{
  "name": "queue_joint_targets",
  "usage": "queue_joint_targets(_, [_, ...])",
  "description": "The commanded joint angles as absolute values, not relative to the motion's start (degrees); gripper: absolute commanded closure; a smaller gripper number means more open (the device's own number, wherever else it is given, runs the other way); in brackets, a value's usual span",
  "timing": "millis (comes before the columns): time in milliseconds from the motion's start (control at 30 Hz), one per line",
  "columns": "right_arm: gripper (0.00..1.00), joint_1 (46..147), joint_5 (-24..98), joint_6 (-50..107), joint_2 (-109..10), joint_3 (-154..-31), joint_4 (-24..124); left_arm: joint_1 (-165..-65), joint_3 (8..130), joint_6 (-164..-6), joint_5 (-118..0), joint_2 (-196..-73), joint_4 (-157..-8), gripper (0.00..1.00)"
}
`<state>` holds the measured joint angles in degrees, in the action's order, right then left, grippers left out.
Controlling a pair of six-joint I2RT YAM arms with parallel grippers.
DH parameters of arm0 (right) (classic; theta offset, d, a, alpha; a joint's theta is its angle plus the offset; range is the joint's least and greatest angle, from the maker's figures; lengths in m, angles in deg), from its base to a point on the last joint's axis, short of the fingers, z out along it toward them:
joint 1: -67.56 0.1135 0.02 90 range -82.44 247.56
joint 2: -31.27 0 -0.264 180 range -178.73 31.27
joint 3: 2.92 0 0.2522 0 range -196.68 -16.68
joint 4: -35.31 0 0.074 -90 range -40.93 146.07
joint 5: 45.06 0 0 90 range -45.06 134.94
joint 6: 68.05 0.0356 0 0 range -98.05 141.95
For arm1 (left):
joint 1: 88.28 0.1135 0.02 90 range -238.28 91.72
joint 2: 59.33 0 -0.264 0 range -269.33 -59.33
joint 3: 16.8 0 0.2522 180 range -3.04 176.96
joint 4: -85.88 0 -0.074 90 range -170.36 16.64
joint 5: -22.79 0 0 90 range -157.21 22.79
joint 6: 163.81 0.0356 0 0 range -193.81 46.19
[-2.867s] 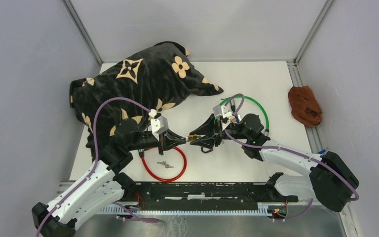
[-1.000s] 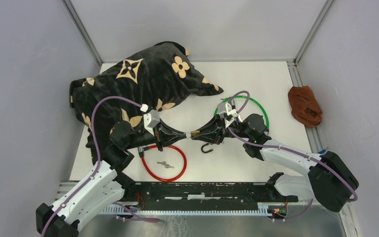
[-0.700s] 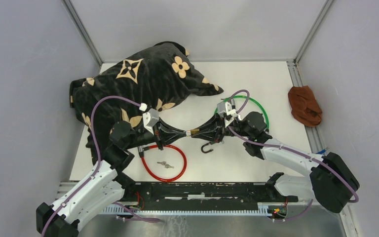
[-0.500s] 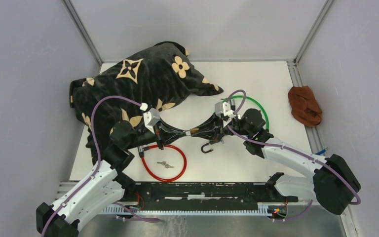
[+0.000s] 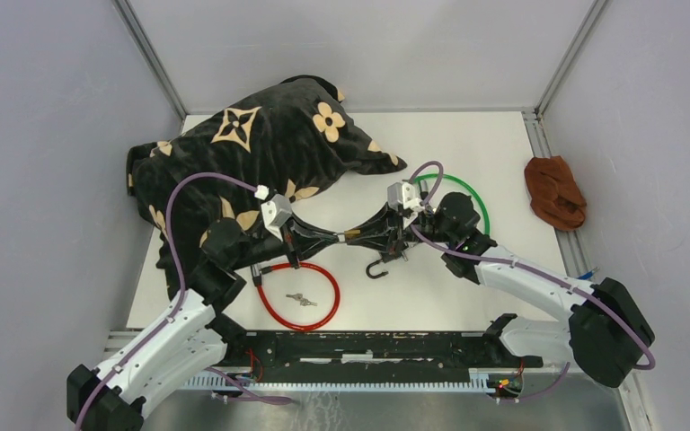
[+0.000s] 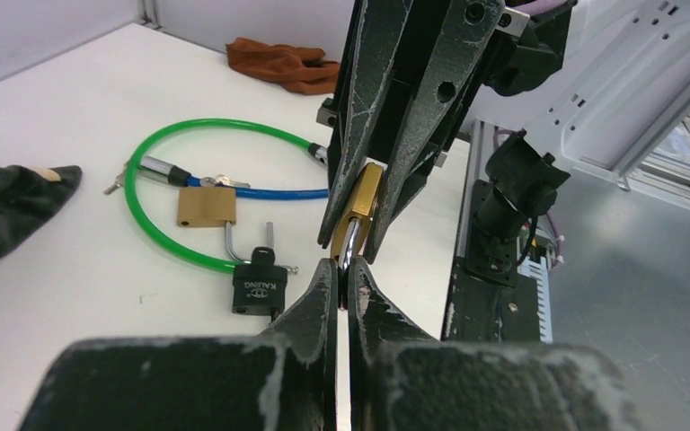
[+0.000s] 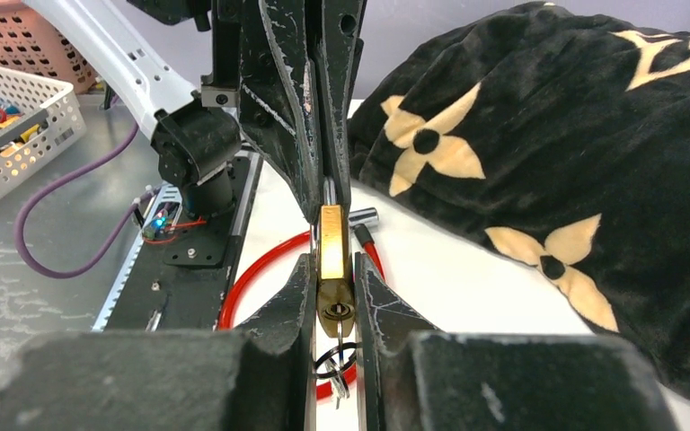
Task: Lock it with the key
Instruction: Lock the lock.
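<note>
Nearest the arm bases, a red cable lock lies in a loop on the white table, with a small bunch of loose keys inside the loop.

Just beyond it, the brass padlock is held in the air between the two arms, above the middle of the table.
- The right gripper is clenched on the flat faces of the brass body.
- The left gripper is clenched on the bright steel shackle at the opposite end.
- A key ring hangs from the keyway end. The key blade is mostly hidden.

Handling (judgement):
- The padlock is small, dense and fully rigid, so it will not deform under pressure.
- The polished brass faces are likely slippery. Grip the two broad flat faces squarely, not the edges.
- The shackle is a thin round bar and can pivot in the pads. Use it for steadying only.
- The key is thin and light. Take it by the bow, in line with the keyway.

Farther out:
- A black padlock lies on the table with its shackle open.
- Beside it are a glossy green cable lock and a second brass padlock.
- A soft black pillow with tan flower motifs lies at the far left.
- A crumpled rust-brown cloth lies at the far right.
</note>
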<state>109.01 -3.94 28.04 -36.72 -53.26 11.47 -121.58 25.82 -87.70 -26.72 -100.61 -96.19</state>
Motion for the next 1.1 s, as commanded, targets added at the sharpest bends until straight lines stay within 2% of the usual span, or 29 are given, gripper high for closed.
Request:
queue_joint_targets(0, [1.0, 110.69, 0.28, 32.9, -39.76, -55.44, -0.96, -126.47, 25.06, -91.34, -22.93, -102.86, -106.27, 0.98])
queue_joint_targets(333, [1.0, 110.8, 3.51, 36.06, -41.3, -55.19, -8.54, -128.51, 20.92, -93.81, -24.53, -104.35, -108.13, 0.98])
queue_joint_targets(833, [1.0, 110.8, 3.73, 38.24, -44.77, -57.27, -11.44, -135.03, 20.17, -93.3, -25.53, -108.92, -110.02, 0.98])
queue_joint_targets(1067, [1.0, 110.45, 2.4, 35.67, -43.79, -59.05, -8.13, -135.37, 19.55, -93.95, -26.22, -109.15, -109.83, 0.98])
